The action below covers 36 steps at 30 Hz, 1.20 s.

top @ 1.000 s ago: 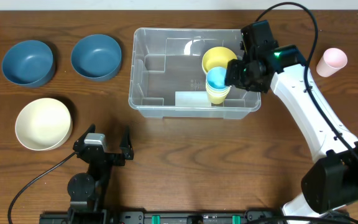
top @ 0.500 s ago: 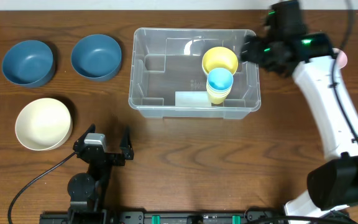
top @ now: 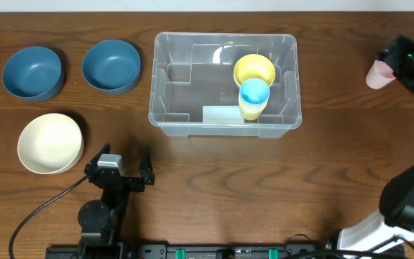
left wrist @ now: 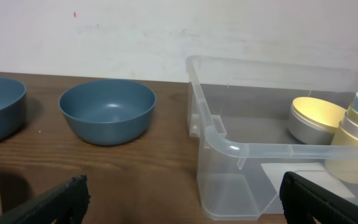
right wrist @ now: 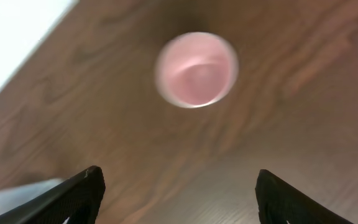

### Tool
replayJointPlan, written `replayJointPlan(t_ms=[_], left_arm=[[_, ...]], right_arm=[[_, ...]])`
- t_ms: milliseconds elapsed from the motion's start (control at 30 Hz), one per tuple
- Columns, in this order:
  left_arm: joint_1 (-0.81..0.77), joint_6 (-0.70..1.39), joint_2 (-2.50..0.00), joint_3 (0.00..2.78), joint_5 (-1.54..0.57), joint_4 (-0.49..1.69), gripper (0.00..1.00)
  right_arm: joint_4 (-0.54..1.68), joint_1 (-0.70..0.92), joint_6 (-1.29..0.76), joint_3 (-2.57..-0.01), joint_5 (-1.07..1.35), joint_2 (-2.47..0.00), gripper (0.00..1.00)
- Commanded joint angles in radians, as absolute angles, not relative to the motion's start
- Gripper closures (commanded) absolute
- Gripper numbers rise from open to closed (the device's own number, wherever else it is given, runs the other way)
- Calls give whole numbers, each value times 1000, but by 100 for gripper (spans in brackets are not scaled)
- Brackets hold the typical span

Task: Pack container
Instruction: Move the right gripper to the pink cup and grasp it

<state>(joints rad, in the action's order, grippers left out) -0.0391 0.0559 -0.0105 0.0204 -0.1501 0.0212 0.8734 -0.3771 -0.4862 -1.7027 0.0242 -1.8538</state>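
My right arm stretches to the far right of the table [top: 264, 187]. The right gripper [top: 407, 61] hangs over a pink cup [right wrist: 196, 70]. From the wrist I look down into the cup's mouth. The fingers [right wrist: 82, 193] are spread wide and hold nothing, and the cup sits ahead of the tips, not between them.

My left arm is folded low at the near edge, with the left gripper [top: 126, 160] level and facing the far side. Its jaws are fully apart and empty.

The container [top: 225, 34] stands upright at the far middle of the table, just right of 2 blue bowls [top: 111, 65] and well left of the pink cup. At its right end I see a tilted yellow cup [top: 254, 68]. Touching that is a blue cup [top: 254, 92], nested in a pale yellow stack. A white flat patch [top: 225, 115] shows by the near wall, but I cannot tell what it is. A cream bowl [top: 50, 142] sits on the table, near the left gripper.
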Motion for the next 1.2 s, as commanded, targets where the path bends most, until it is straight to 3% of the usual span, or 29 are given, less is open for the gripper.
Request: replayJointPlan(t_ms=[0,800,867,900,967,1067,1167], left_arm=[[-34,57,-5,4,-161,56,2],[-34,58,-5,4,-161,56,2],[-34,58,-5,4,-162,56,2],[-34,58,-5,4,-161,56,2],[-34,58,-5,4,-161,56,2],[-34,57,-5,4,-161,56,2],[-34,58,-5,4,-162,56,2]], right_arm=[[875,-413,-505,-1716,15,-1929,21],[699,-451,-511,-1716,3,-2180,29],[704,-451,-511,-1716,4,-2194,44],[709,-451,-511,-1716,2,-2195,60],[715,-451,-512,-1716,-3,-2192,81],[731,-451,-520,-1717,-3,-2177,93],[755,-451,-520,-1717,-3,-2154,99]])
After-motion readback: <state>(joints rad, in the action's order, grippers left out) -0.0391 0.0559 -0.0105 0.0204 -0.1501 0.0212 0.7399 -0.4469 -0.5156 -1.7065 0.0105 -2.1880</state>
